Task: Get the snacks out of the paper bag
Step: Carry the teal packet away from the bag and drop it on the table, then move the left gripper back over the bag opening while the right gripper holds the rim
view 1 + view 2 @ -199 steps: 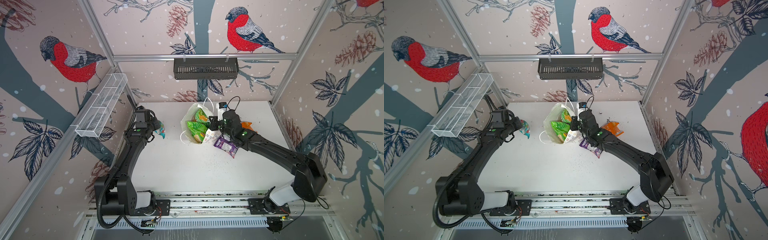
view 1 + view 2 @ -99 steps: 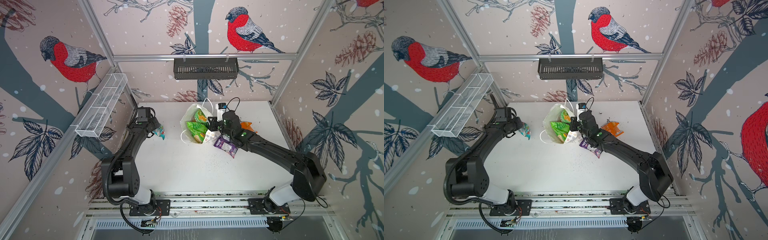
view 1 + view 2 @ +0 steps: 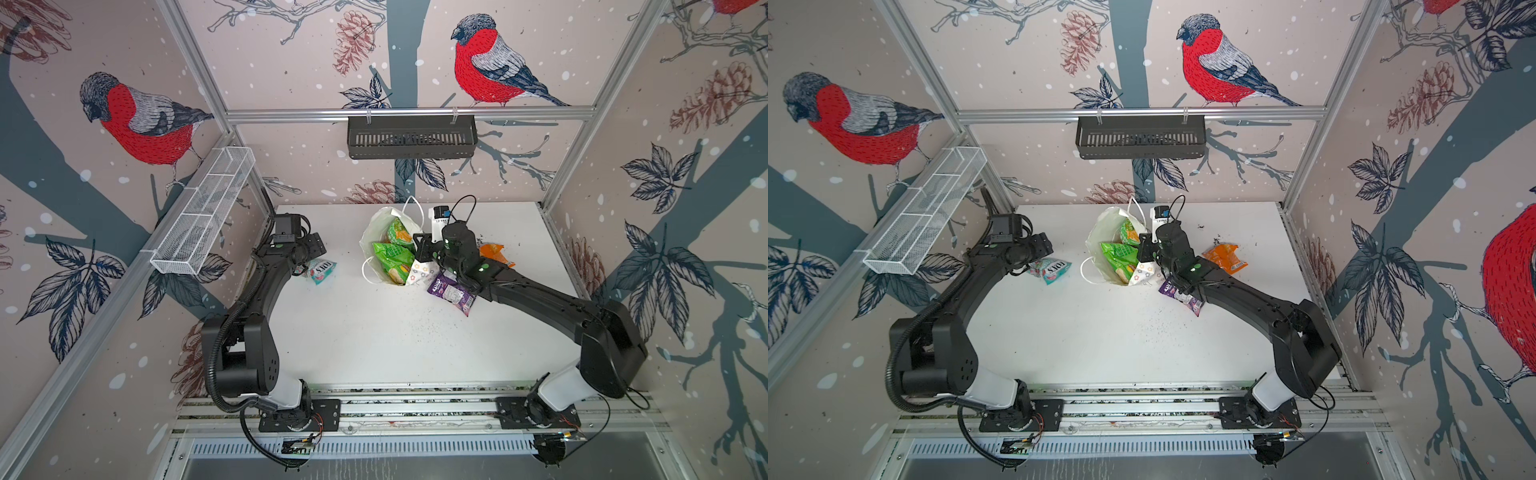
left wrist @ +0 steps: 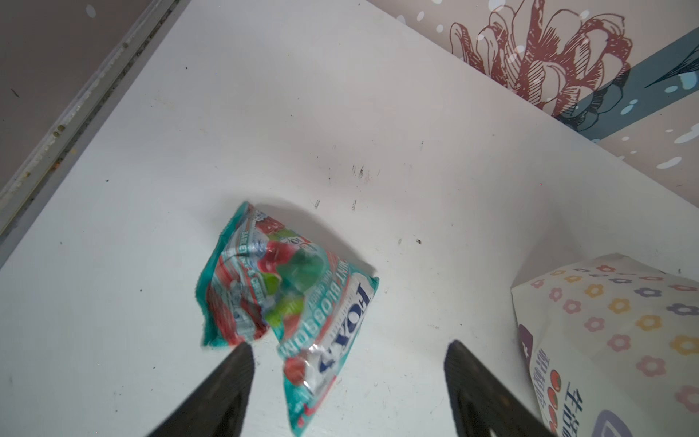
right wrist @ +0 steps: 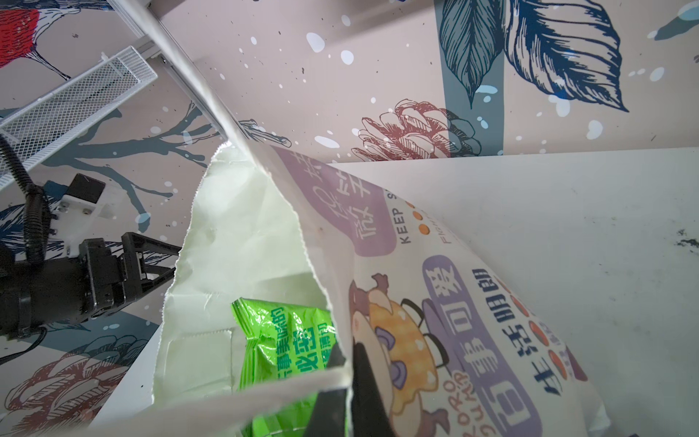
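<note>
The white paper bag (image 3: 374,232) stands upright mid-table, mouth open upward, with green snacks (image 3: 392,257) showing inside. My right gripper (image 5: 346,363) is shut on the bag's upper rim, one finger inside and one outside against the cartoon print; in a top view it is the right gripper (image 3: 422,249). My left gripper (image 4: 348,346) hangs open just above the teal-white FOX'S packet (image 4: 291,302), which lies loose on the table at the left, also in both top views (image 3: 322,270) (image 3: 1052,270). A purple packet (image 3: 451,291) and an orange packet (image 3: 494,253) lie beside my right arm.
A white wire basket (image 3: 203,212) hangs on the left wall and a black slotted basket (image 3: 411,137) on the back rail. Dark crumbs (image 3: 415,328) speckle the white table (image 3: 374,353) in front of the bag. The left wall stands close behind the FOX'S packet.
My left gripper has opened and let go of the FOX'S packet, which now rests on the table under it. The right gripper and the bag have stayed put.
</note>
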Motion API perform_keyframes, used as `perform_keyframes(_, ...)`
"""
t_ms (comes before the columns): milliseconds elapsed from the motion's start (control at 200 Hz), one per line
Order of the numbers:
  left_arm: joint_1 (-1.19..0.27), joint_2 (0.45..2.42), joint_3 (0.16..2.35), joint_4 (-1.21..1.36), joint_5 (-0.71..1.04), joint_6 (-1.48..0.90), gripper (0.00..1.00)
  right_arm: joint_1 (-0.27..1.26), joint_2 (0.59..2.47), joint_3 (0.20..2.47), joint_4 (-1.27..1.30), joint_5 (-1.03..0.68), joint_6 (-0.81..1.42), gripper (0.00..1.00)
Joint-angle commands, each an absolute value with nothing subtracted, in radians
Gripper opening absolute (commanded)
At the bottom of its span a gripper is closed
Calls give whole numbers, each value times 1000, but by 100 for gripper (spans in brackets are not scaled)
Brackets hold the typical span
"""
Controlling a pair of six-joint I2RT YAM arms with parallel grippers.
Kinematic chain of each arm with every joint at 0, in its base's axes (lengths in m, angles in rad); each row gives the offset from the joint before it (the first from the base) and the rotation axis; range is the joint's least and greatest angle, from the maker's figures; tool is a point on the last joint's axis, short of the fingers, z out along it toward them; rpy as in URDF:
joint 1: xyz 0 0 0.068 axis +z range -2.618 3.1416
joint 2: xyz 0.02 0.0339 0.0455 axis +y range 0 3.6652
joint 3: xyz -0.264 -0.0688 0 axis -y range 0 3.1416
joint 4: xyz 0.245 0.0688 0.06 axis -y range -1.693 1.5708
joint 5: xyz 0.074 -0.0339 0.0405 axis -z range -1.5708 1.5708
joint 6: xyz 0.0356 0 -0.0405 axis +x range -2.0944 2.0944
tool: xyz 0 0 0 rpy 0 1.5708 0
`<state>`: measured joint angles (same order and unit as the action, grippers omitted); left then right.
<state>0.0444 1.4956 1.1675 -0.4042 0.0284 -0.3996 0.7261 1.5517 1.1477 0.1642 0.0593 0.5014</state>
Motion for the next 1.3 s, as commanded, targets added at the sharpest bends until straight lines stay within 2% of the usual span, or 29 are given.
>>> perform_keyframes(0,45,1452,1163,-380,53,-391,89,729,1551,1156,157,53,506,0)
perform_keyframes(30,44,1437,1163,-381,55,-389,90,729,1551,1158,155,52,505,0)
perform_keyframes(65,40,1420,1161,-379,56,-385,95,729,1552,1160,154,55,504,0)
perform_keyframes(340,-65,1250,1207,-452,12,-381,97,731,1557,1164,155,53,509,0)
perform_keyframes(560,-90,1123,1287,-519,115,-378,92,737,1572,1173,144,47,487,0)
perform_keyframes(735,-140,1118,1376,-574,265,-422,90,742,1568,1170,143,44,483,0)
perform_keyframes(921,-260,1184,1502,-646,225,-407,89,751,1573,1172,143,46,482,0)
perform_keyframes(1056,-314,1236,1546,-643,266,-408,88,756,1580,1171,144,54,485,0)
perform_keyframes(1296,-397,1265,1497,-606,277,-427,80,762,1577,1173,144,58,492,0)
